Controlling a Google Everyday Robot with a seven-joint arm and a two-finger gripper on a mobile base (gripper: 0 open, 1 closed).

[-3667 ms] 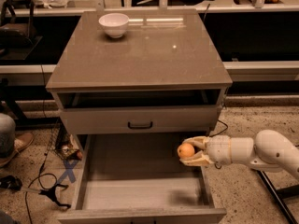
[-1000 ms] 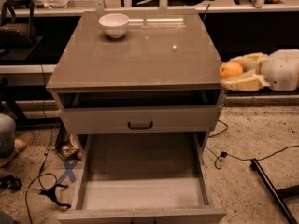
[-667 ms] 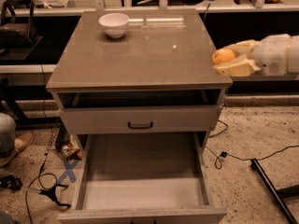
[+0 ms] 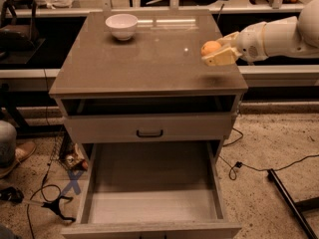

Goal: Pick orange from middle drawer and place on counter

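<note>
Right now the gripper [image 4: 219, 53] is over the right side of the counter [image 4: 149, 59]. Its two fingers are squeezed around the orange [image 4: 210, 48], which sits low over the counter near the right edge. The middle drawer [image 4: 152, 205] is pulled wide open. A white bowl [image 4: 121, 25] sits at the back of the counter.

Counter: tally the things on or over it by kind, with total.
white bowl: 1, on the counter, back left.
orange: 1, clamped in the gripper over the counter's right edge.
Total: 2.
</note>
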